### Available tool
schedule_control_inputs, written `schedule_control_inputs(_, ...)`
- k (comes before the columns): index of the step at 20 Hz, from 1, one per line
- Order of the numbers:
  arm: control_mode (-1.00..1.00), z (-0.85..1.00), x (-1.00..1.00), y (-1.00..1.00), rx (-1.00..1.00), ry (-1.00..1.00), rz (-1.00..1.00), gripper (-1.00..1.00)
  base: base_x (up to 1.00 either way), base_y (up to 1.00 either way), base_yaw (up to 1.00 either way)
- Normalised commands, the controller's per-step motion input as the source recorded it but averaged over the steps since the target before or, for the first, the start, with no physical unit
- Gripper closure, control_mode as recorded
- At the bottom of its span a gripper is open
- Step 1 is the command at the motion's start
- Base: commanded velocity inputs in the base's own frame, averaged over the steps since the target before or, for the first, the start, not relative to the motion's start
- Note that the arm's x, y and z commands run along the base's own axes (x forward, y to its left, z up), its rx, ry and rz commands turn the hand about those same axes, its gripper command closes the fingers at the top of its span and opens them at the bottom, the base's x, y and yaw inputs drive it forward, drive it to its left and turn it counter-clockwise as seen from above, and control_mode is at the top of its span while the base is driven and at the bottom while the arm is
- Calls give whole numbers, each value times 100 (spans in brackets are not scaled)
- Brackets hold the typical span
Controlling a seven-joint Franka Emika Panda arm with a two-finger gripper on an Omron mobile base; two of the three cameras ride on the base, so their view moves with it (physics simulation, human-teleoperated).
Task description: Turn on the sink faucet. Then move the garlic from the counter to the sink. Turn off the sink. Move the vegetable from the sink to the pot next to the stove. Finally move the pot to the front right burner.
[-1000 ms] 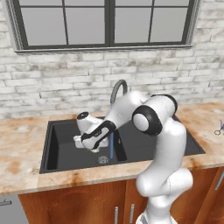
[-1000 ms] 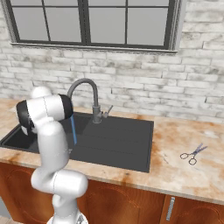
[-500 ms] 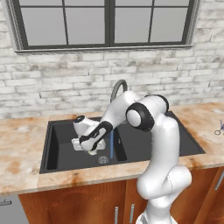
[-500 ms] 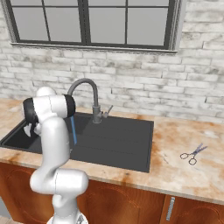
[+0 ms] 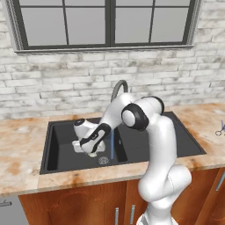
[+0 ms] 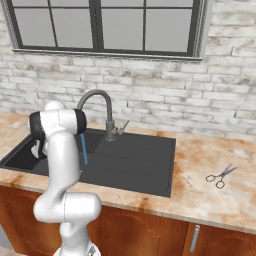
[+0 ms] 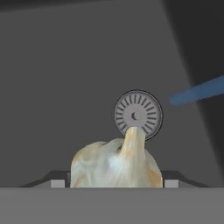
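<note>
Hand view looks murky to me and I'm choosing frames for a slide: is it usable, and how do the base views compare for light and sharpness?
Hand view: dim, flat grey sink, but garlic and drain are sharp. Left base view: even light, no glare, soft shading inside the basin. Right base view: similarly bright and crisp, scissors clearly legible.

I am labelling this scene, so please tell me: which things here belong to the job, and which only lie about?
Job:
- garlic, between the pincer fingers, over the drain
- sink
- faucet, water running
- counter

Lying about:
- scissors on the counter
- window
- brick wall
</note>
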Motion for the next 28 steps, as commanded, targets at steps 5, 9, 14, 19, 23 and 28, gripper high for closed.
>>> schedule_control_inputs(5, -100, -25, 33, 1, 0, 0, 0, 100, 0, 0, 0)
schedule_control_inputs(9, -100, -24, 36, 4, 0, 0, 0, 100, 0, 0, 0)
schedule_control_inputs(14, -100, -26, 30, 6, 0, 0, 0, 100, 0, 0, 0)
schedule_control_inputs(19, -100, -30, 18, 4, 0, 0, 0, 100, 0, 0, 0)
schedule_control_inputs(23, -100, -44, 7, 0, 0, 0, 0, -100, 0, 0, 0)
schedule_control_inputs(28, -100, -14, 0, 0, 0, -1, 0, -100, 0, 0, 0)
